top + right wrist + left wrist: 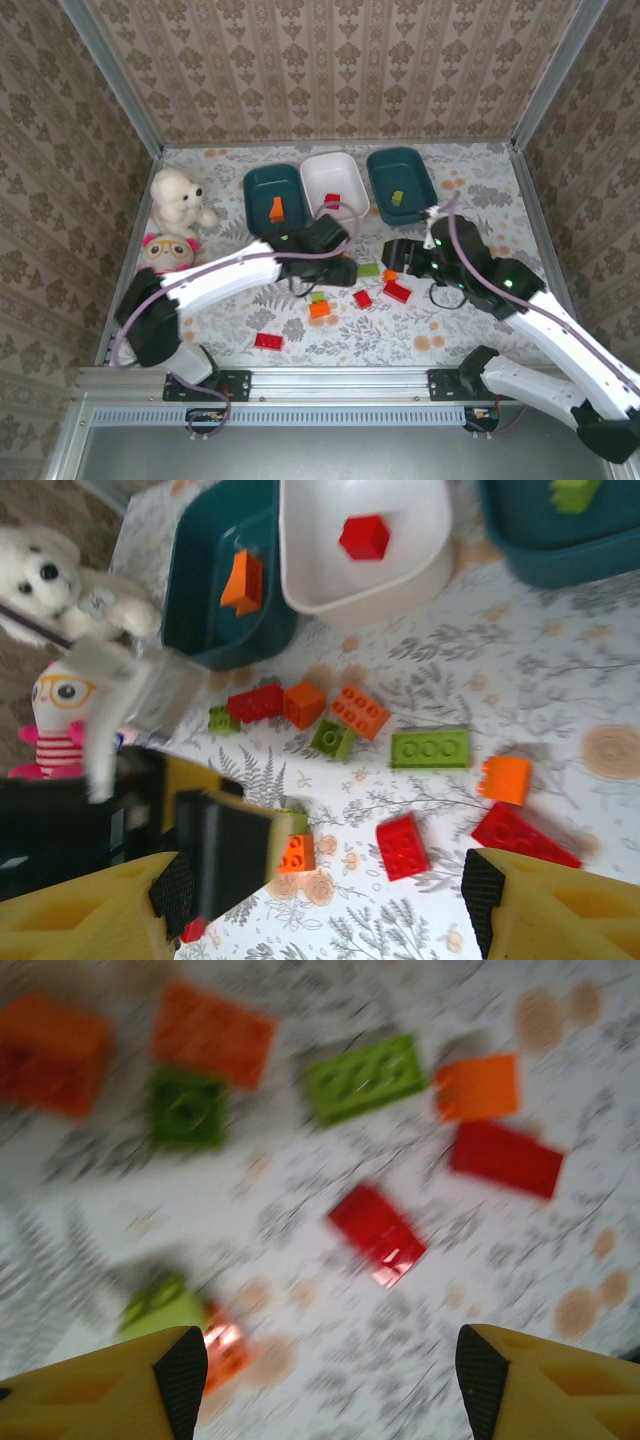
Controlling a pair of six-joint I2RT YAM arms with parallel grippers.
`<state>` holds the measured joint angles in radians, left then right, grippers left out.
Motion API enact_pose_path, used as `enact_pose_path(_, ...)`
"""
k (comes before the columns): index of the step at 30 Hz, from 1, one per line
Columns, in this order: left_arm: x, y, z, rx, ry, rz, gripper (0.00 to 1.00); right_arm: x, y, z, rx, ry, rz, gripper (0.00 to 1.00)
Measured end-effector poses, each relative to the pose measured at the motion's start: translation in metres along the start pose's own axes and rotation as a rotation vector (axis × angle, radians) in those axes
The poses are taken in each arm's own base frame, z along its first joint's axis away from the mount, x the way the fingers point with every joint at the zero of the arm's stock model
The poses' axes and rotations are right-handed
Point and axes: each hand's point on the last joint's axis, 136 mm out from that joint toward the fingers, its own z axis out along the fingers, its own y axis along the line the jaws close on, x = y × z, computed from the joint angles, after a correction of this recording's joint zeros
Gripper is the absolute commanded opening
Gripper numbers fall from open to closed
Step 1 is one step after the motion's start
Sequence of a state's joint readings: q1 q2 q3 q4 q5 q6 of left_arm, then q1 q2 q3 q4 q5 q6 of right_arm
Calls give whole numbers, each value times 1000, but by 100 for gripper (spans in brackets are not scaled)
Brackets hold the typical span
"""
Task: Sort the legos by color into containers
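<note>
Left gripper [330, 1392]: fingers [180, 1378] stand wide apart, nothing held. A red lego [378, 1232] lies just ahead of the gap, and a light green lego [160, 1305] sits close beside the left-hand pad. Right gripper [330, 910]: fingers [485, 905] likewise wide, nothing held. A flat red lego [525, 835] lies just ahead of its right-hand finger, and a long green lego [431, 748] lies further out ahead of the gap. The left gripper's black pad stands just inside the right gripper's left-hand finger, obstructing that side. Other legos lie loose on the flower-printed table cover [400, 335], which is enclosed by patterned wallpaper walls [330, 60]. Beyond both sets of fingers the containers stand in a row: left teal tub [265, 185] holding an orange brick [276, 208], white tub [335, 172] holding a red brick [332, 201], right teal tub [410, 170] holding a green brick [396, 198]. A white plush bear [180, 197] and a striped plush doll [168, 250] sit well off to the left.
</note>
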<state>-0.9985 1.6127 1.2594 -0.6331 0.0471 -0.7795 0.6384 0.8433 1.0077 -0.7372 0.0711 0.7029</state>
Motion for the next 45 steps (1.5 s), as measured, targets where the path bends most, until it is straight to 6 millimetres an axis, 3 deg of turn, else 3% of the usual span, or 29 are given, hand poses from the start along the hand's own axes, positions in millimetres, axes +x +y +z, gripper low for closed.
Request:
enact_pose_path(7, -56, -62, 59, -11, 24, -9, 66, -13, -33, -60, 123, -121, 35, 75)
enact_pose_path(10, -57, -74, 78, -47, 59, -26, 67, -21, -39, -84, 140, -179, 45, 75)
enact_pose_path(14, -39, -76, 93, -113, 118, -67, 67, -23, -47, -102, 146, -223, 53, 76)
enact_pose_path(19, -19, -70, 103, -170, 162, -124, 68, -18, -52, -111, 130, -243, 59, 76)
enact_pose_path(30, -6, -58, 135, -227, 191, -214, 61, -11, -56, -113, 125, -234, 71, 78)
enact_pose_path(45, -17, -60, 152, -242, 161, -198, 52, -10, -55, -112, 119, -225, 70, 78)
